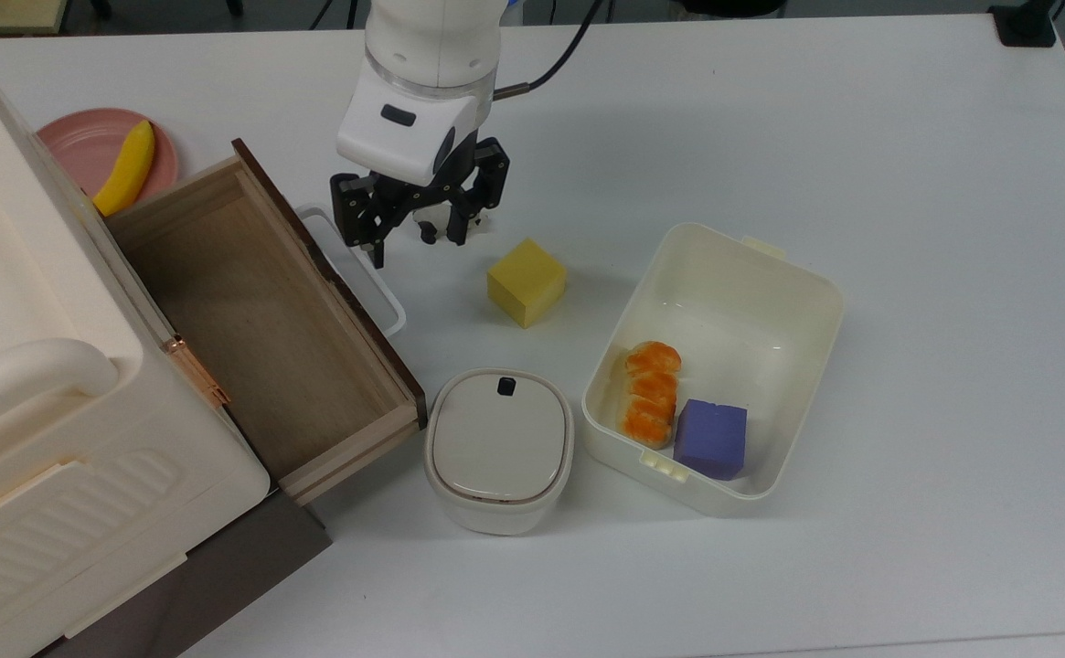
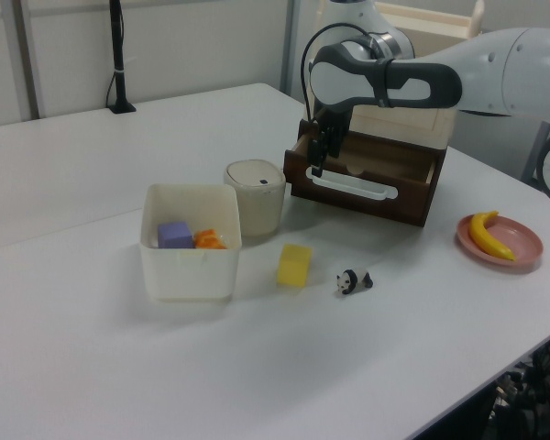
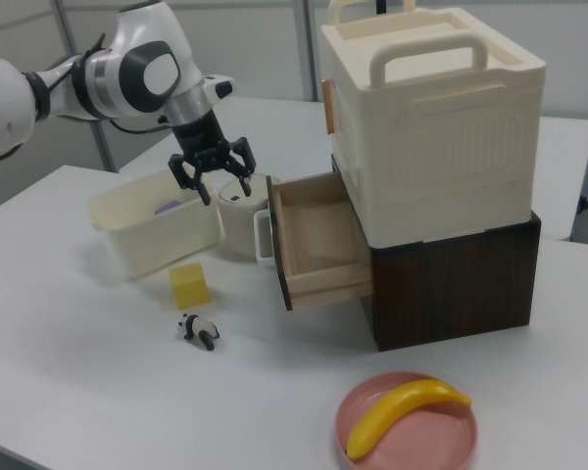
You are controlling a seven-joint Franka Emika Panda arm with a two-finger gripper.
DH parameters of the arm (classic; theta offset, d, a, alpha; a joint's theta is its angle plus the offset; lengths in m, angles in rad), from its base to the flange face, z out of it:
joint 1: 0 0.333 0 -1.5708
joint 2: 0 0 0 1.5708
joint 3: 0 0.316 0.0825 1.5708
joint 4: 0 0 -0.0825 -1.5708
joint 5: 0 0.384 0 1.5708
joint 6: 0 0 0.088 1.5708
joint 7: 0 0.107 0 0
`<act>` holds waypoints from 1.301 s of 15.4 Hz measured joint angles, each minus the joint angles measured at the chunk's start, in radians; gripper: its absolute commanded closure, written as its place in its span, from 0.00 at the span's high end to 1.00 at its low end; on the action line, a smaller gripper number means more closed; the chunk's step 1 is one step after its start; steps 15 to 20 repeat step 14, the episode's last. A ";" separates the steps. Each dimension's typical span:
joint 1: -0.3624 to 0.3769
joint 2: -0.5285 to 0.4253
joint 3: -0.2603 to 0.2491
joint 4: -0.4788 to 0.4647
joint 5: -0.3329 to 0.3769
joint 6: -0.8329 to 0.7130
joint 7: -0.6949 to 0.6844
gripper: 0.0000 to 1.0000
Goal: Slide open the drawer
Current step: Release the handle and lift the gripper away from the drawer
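Note:
The drawer (image 1: 258, 320), a light-wood box with a dark brown front panel, stands pulled out of the cabinet (image 1: 29, 384) and shows an empty inside. Its white loop handle (image 1: 360, 274) lies free on the front. My gripper (image 1: 418, 242) hangs open just to the top view's right of the handle, raised above the table and touching nothing. In the left view the gripper (image 2: 321, 160) is above the drawer (image 2: 367, 179) front's left end. In the right view the gripper (image 3: 213, 181) hovers to the left of the drawer (image 3: 318, 245) front, with its fingers spread.
A lidded cream container (image 1: 498, 448) sits against the drawer's front corner. A yellow cube (image 1: 527, 280), a small panda toy (image 2: 354, 280) and an open cream bin (image 1: 797, 302) holding bread and a purple block lie nearby. A banana on a pink plate (image 1: 84, 146) is beyond the drawer.

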 measured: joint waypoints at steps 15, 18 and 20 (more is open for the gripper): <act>-0.009 -0.116 0.087 0.009 0.066 -0.316 0.474 1.00; -0.009 -0.116 0.087 0.009 0.066 -0.316 0.474 1.00; -0.009 -0.116 0.087 0.009 0.066 -0.316 0.474 1.00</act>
